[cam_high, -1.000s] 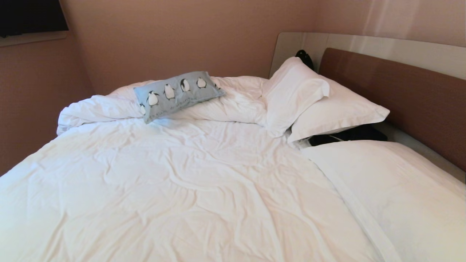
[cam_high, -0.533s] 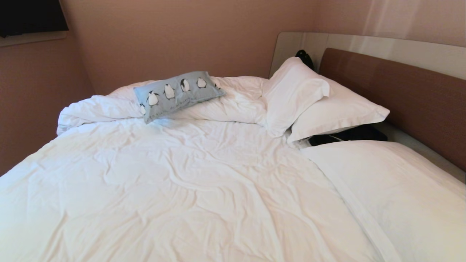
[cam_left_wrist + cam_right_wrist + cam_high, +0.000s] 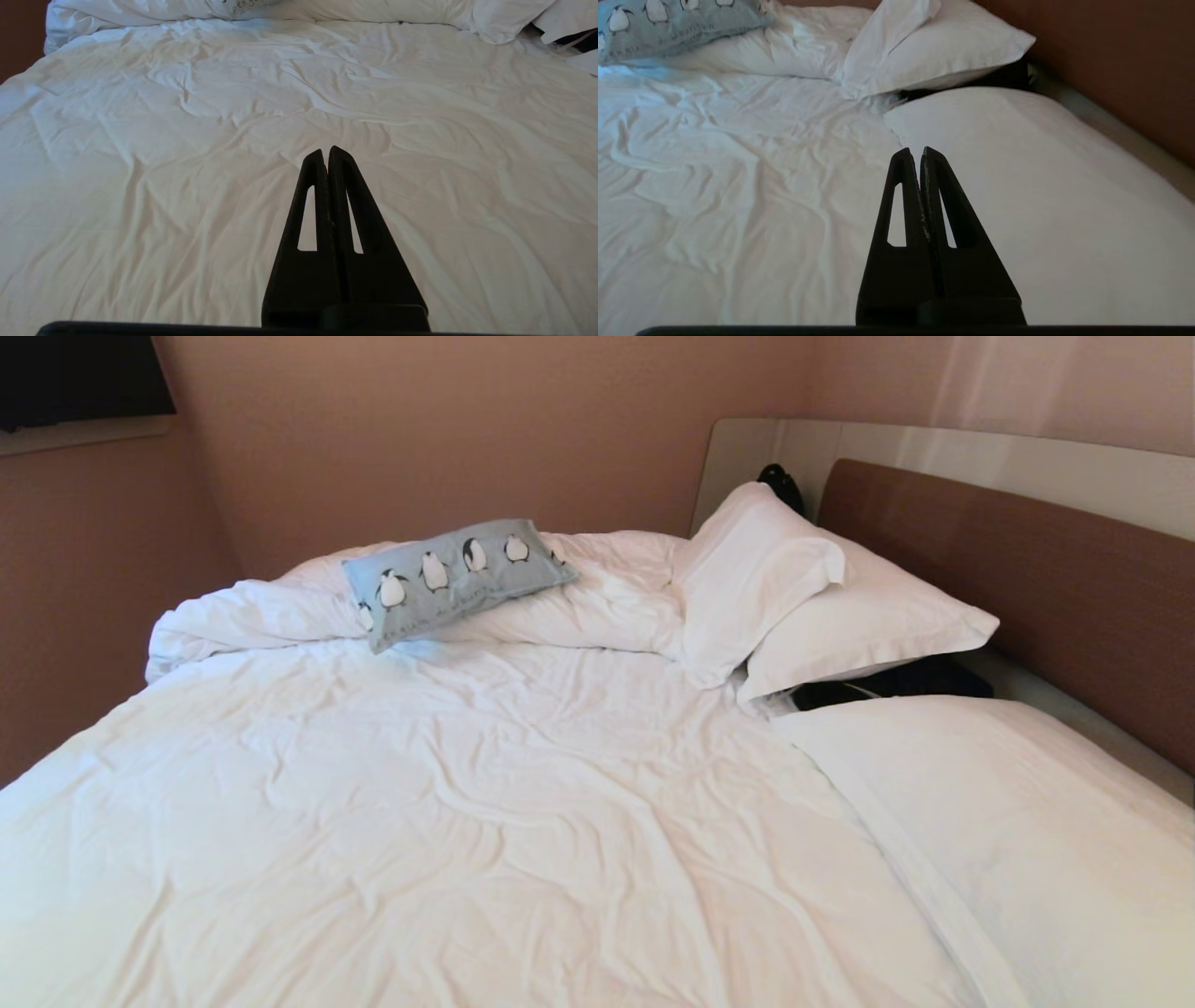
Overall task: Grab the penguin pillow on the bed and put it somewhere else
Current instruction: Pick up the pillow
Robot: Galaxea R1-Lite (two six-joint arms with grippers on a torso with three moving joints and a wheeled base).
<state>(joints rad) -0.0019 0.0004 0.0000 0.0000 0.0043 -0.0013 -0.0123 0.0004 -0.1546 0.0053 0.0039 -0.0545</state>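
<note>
A small light-blue penguin pillow (image 3: 455,577) lies propped on the bunched ridge of the white duvet (image 3: 467,784) at the far side of the bed (image 3: 1046,588), close to the wall and well apart from the robot; a row of black-and-white penguins runs along its face, with a line of dark lettering beneath, and it sits slightly tilted, one corner hanging over the fold. Both arms are low at the near edge: the left gripper (image 3: 325,151) and the right gripper (image 3: 916,151) each point across the bedding with fingers clenched together, grasping nothing. Two plain white pillows (image 3: 803,597) are stacked beside the headboard to the right of the cushion, with a dark object (image 3: 896,681) partly hidden under them. The risk from here is reach: the cushion is on the far side, and fingers that close low on its soft edge may well pinch the loose duvet along with it, dragging the covers. A grip on one thin corner would probably let the limp cushion sag or slip free in transit.
</note>
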